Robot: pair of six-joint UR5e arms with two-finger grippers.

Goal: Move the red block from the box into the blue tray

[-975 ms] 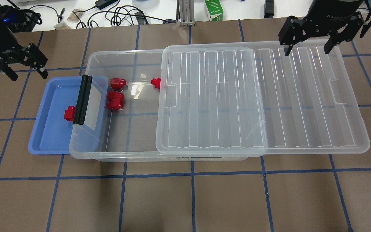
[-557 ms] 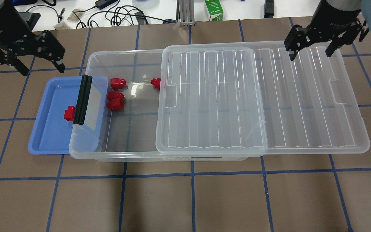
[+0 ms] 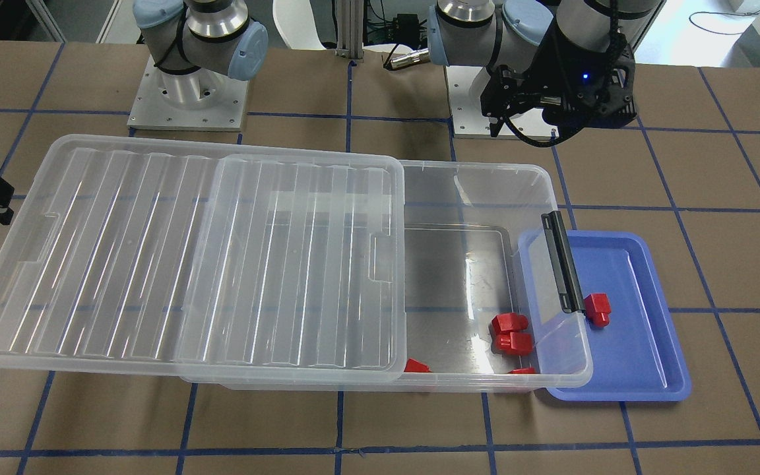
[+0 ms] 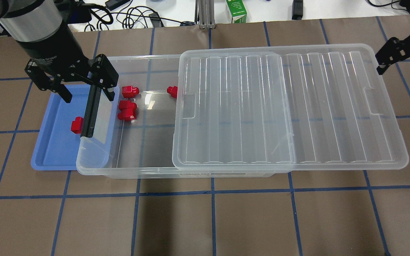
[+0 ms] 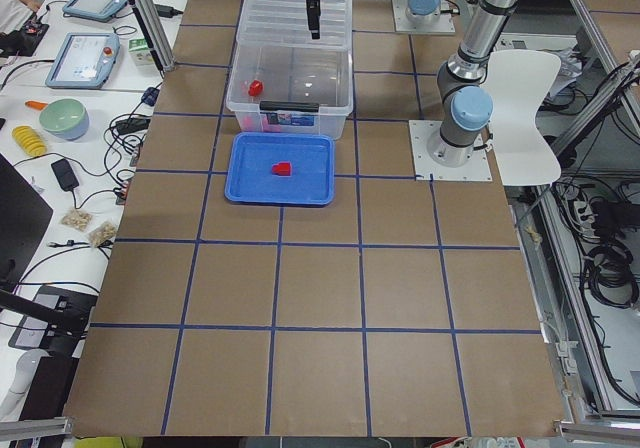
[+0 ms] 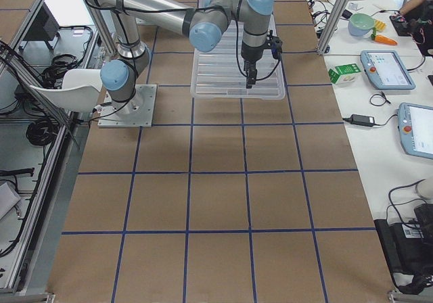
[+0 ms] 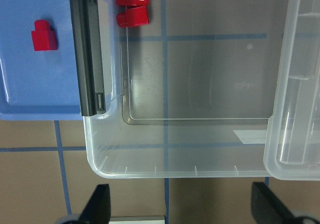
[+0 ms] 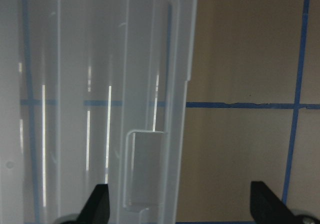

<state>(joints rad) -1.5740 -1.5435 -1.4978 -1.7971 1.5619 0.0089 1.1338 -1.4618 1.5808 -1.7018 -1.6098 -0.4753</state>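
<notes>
**Left gripper**: jaws wide apart, nothing held. It pointed straight down from a vertical wrist over the near edge of the box's open end, with both fingers on the box side of the latch. In the left wrist view both fingers showed clear of any object.

**Right gripper**: jaws also wide, empty. It pointed down over bare table just off the far end of the lid, well apart from the blocks.

**Box**: clear bin with its lid slid aside toward the robot's right, which left the left-hand end uncovered. Black latch at that end, next to the tray.

**Blue tray**: set against the latch end of the box. The latch flap appeared to overhang its rim.

**Red block**: one lay in the tray, close beside the latch.

**Further red blocks**: on the box floor, one by the far wall, a touching pair and one at the lid's edge.

**Step in hand (judged)**: one block looked delivered, and the left arm seemed placed to fetch another from the box.

**Next move (judged)**: shift over the uncovered floor and descend between latch and lid edge. Close on the lone block by the far wall, which looked easier than the touching pair.
</notes>
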